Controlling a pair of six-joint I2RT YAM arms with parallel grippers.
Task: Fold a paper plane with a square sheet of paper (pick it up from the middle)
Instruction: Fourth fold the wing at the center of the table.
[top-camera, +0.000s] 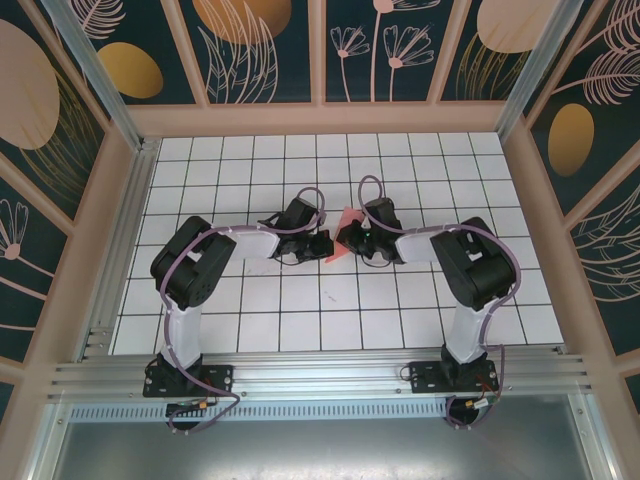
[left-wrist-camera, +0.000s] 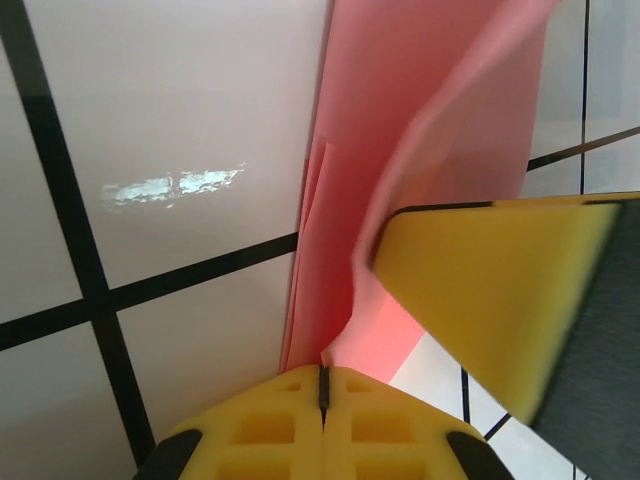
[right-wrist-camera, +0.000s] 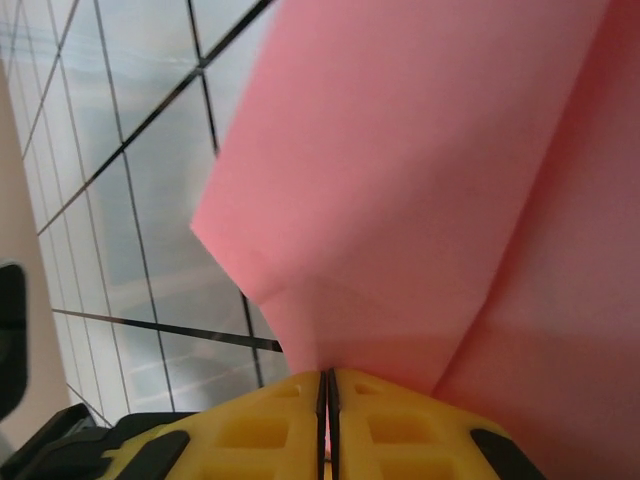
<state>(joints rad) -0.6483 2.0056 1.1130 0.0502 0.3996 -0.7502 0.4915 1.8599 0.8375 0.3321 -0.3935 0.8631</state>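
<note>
I'm looking down on a white table (top-camera: 300, 310) ruled into square tiles by dark lines. It is boxed in by wood-framed walls (top-camera: 250, 50) of dark teal panels printed with leaves and flowers, and an aluminium rail (top-camera: 320, 375) runs along the near edge.

The pink paper (top-camera: 350, 220) sits over the middle of the table, between the two wrists. From above I get a long strip of it, and the rest is covered by the left gripper (top-camera: 322, 245) and right gripper (top-camera: 348, 238).

On the left wrist camera the paper (left-wrist-camera: 420, 120) shows layered folds, and the left gripper (left-wrist-camera: 322, 385) is clamped on its lower edge. A yellow pad (left-wrist-camera: 490, 290) of the other gripper crowds in, blurred.

On the right wrist camera the right gripper (right-wrist-camera: 328, 388) is slightly open at the paper (right-wrist-camera: 420, 180). I can't tell whether the sheet touches the tiles.
</note>
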